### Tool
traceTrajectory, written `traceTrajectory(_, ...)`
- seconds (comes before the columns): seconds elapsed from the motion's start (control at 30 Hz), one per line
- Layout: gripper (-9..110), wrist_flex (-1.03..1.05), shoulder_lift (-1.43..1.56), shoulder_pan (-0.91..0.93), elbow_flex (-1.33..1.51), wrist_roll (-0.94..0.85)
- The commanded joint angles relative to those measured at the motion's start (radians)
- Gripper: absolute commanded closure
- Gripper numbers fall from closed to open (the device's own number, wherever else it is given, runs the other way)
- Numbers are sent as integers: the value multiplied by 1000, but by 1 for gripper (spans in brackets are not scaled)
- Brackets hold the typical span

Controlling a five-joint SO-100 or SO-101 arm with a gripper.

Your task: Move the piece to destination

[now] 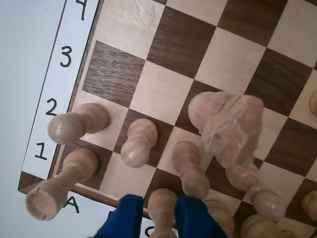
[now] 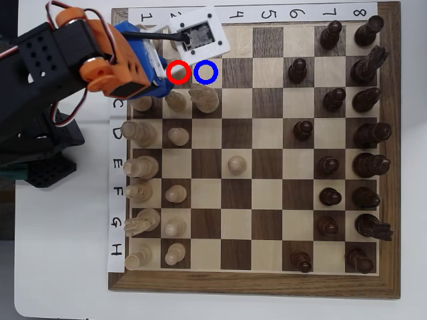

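The piece [image 1: 138, 142], a short pale pawn with a ball top, stands on a dark square in the second rank of the wrist view. Beyond it lies a bare light square [image 1: 161, 91]. My gripper [image 1: 160, 200] enters from the bottom edge, mostly shut, its blue fingers [image 1: 125, 217] slightly apart, and the top of another pale piece [image 1: 163, 210] shows in the gap. In the overhead view the gripper [image 2: 160, 85] hovers just left of the red ring [image 2: 178, 72]. The destination [image 2: 207, 72], the blue-ringed light square, is right of that ring. I cannot make out the pawn there.
A tall pale knight [image 1: 229, 126] stands right of the piece, on the square below the destination [image 2: 203, 100]. Pale pawns [image 1: 79, 123] [image 1: 190, 168] flank the piece and a rook [image 1: 52, 193] stands at the corner. Dark pieces [image 2: 363, 100] fill the far right. The board's edge [image 1: 59, 89] is at the left.
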Motion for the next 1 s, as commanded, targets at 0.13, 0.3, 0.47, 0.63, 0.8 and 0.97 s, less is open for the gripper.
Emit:
traceTrajectory(0.13, 93, -84, -35, -55, -26, 529)
traceTrajectory(0.3, 92, -87, -49, -74, -28, 520)
traceTrajectory(0.47, 92, -98, -64, -77, -29, 517)
traceTrajectory(0.63, 91, -117, -81, -83, -28, 506)
traceTrajectory(0.8, 91, -135, -98, -86, -28, 502)
traceTrajectory(0.97, 90, -158, -120, -87, -23, 497)
